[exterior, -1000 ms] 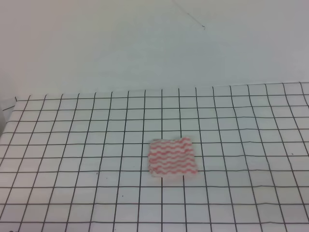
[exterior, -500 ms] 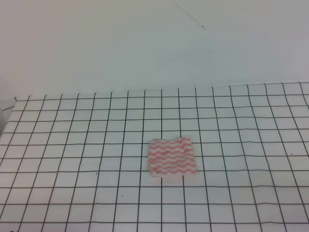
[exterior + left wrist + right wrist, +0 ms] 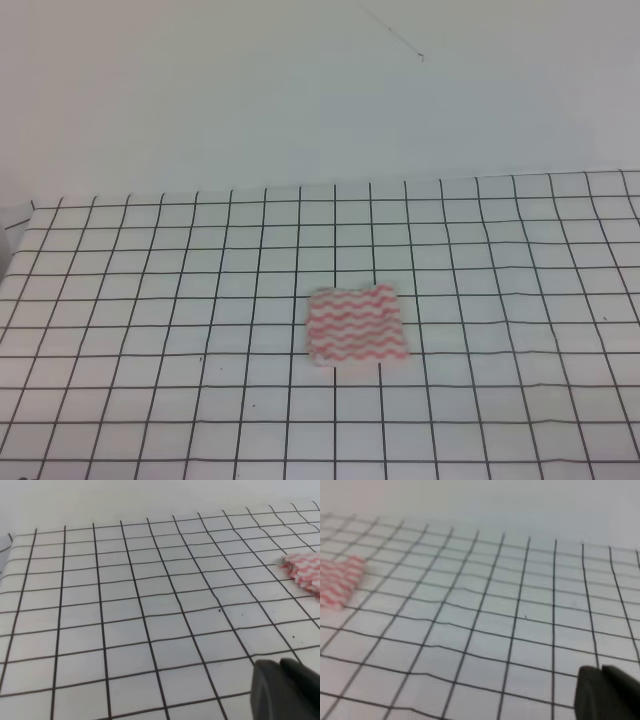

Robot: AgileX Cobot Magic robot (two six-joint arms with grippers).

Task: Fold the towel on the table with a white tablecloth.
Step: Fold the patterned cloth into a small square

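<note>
So the towel (image 3: pixel 357 325) is lying flat near the middle of the counter (image 3: pixel 120 300), right on the white tablecloth (image 3: pixel 500 400), and nothing's touching it. Both our arms are well off to the sides. All we see is a dark bit of the left gripper (image 3: pixel 285 690) and right gripper (image 3: pixel 607 692) in the wrist views, so we can't tell if the fingers are released or clenched. It looks thin, light and floppy, so we'd pinch two corners on one edge and carry them over.
</note>
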